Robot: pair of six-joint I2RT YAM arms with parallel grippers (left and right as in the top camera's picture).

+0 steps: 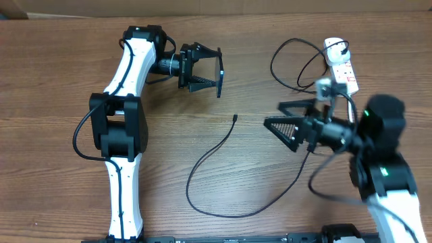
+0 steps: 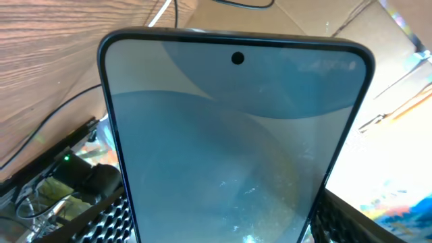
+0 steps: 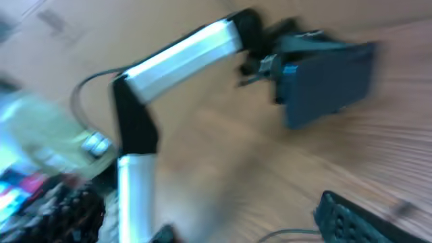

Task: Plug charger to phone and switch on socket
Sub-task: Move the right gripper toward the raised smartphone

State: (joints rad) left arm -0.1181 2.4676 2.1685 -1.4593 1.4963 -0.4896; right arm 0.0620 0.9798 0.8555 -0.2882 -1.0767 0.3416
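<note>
The phone [image 2: 236, 135] fills the left wrist view with its light-blue screen and dark frame. My left gripper [image 2: 223, 226] is shut on its long edges. Seen from above, my left gripper [image 1: 213, 71] holds the phone [image 1: 221, 66] edge-on above the table at the back middle. The charger [image 1: 202, 158] is a thin black cable looping over the wood, its connector tip [image 1: 234, 118] lying free. My right gripper [image 1: 273, 113] stands open just right of that tip, nothing between its fingers. The white socket [image 1: 339, 64] lies at the back right. The blurred right wrist view shows the phone [image 3: 331, 81].
The socket's thick white cord and black cable loops [image 1: 297, 64] lie behind my right gripper. The left arm [image 1: 121, 121] stretches along the left side of the table. Cardboard [image 1: 202, 7] borders the far edge.
</note>
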